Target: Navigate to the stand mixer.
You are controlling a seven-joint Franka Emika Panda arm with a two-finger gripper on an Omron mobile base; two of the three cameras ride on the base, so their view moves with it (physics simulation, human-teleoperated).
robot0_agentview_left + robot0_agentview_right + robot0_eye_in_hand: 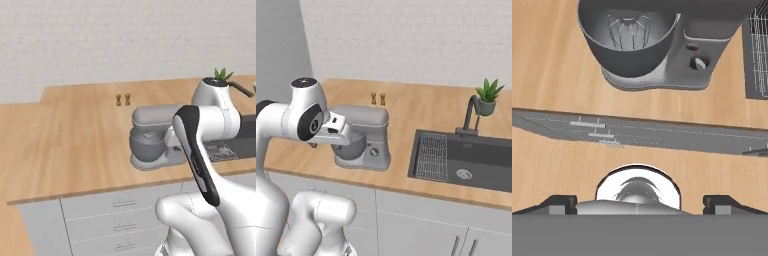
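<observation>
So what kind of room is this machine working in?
A kitchen, rendered rather than real by the look of it: a wooden counter carries a stand mixer, with a dark sink and faucet beside it and drawers below.

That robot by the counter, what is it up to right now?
It is handling nothing. Its base stands right in front of the stand mixer, which sits on the wooden counter left of the sink. The end effector hovers open, with nothing between its fingers, looking at the mixer's bowl. Two small shakers stand behind the mixer.
</observation>
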